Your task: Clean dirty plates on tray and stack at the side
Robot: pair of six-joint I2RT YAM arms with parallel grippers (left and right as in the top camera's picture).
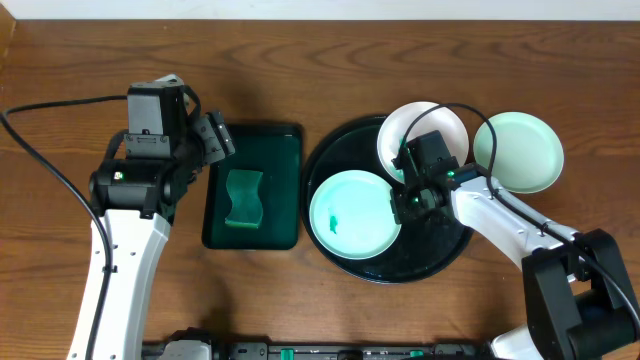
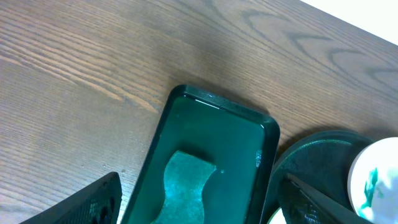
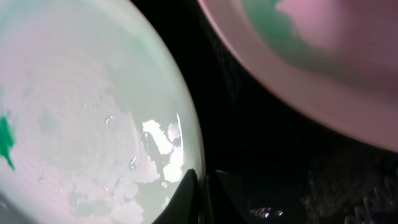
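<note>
Right of centre in the overhead view, on the black tray [image 1: 420, 255]: smeared mint plate [image 1: 352, 212], right rim pinched between the closed fingers of the right gripper [image 1: 408, 203]. Just above, white plate [image 1: 420, 132] overlapping the tray's upper rim; further right, on the table [image 1: 300, 60], second mint plate [image 1: 520, 150]. At upper left, left gripper [image 1: 218, 140] spread wide and holding nothing, beside the dark green tray [image 1: 280, 140] with its sponge [image 1: 243, 198].

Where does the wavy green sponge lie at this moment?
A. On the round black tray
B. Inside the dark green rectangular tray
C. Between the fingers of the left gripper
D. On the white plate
B: the sponge lies flat inside the dark green rectangular tray, to the left of the round black one, and nothing touches it.
</note>
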